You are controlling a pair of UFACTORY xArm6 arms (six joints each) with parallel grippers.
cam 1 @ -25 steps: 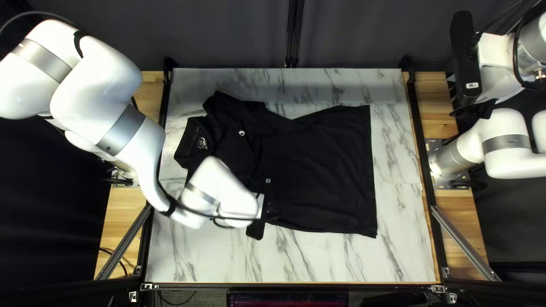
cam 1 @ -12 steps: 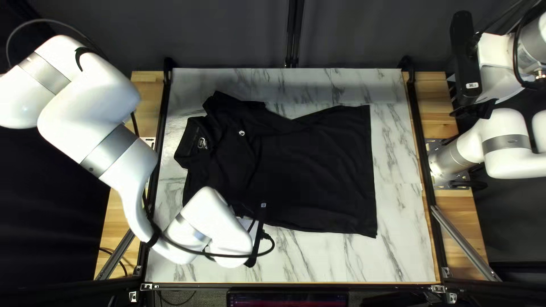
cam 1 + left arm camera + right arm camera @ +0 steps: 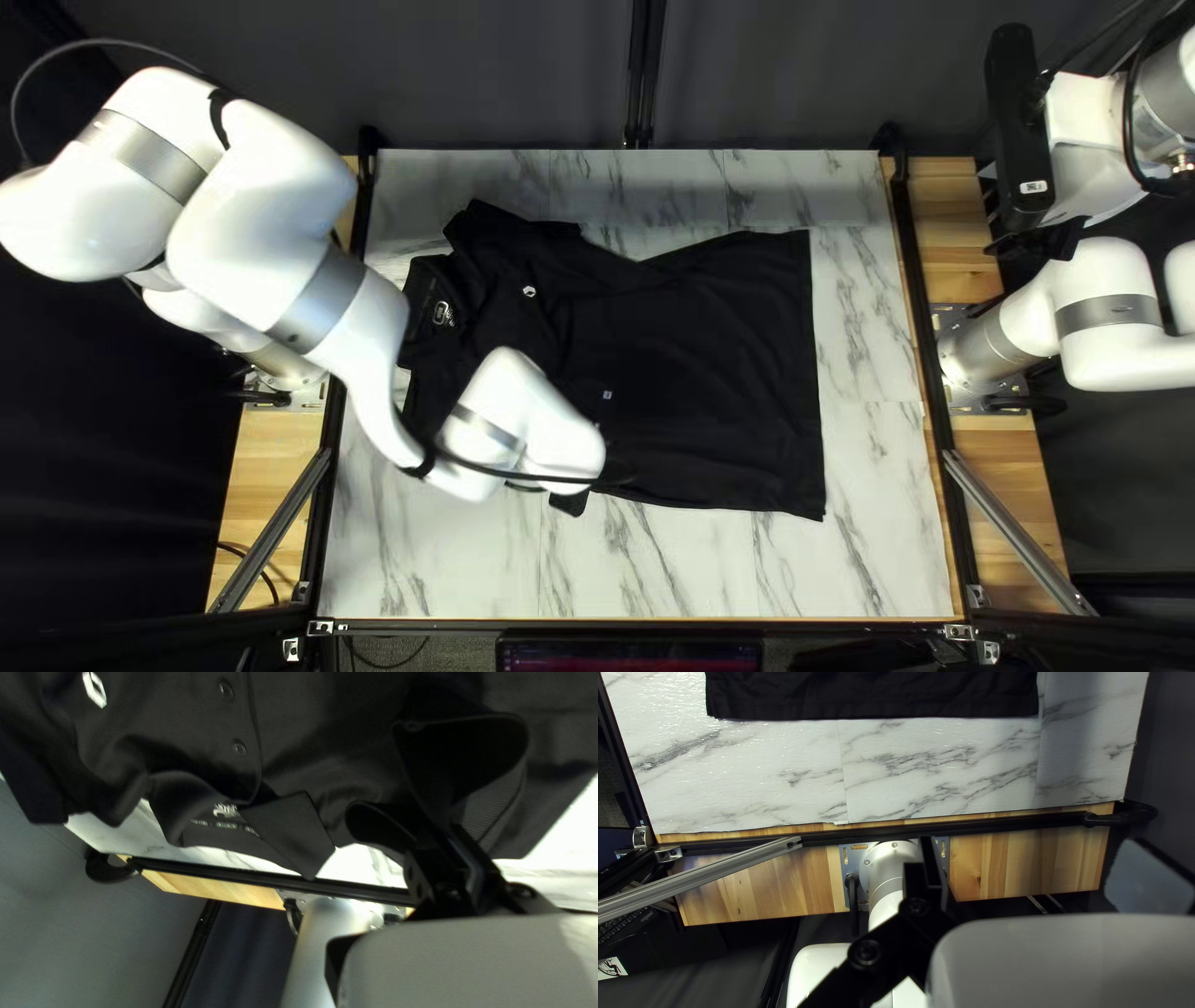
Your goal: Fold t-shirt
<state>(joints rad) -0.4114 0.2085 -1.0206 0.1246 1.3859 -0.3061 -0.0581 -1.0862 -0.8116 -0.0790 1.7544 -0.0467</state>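
black t-shirt (image 3: 691, 373) spread on table (image 3: 653, 569), collar toward left arm. near sleeve (image 3: 467, 756) raised at left gripper (image 3: 420, 812); cannot tell if gripped. right gripper (image 3: 1031, 863) wide open, well apart from shirt.

Matt black cloth shirt (image 3: 691, 373), glossy marble-look tabletop (image 3: 653, 560), bare wood edging (image 3: 948, 233)

Black t-shirt (image 3: 700, 373) on white, grey-veined marble table (image 3: 700, 569).

Bright, even light; tabletop (image 3: 556, 826) glare (left wrist view), fg blurred.
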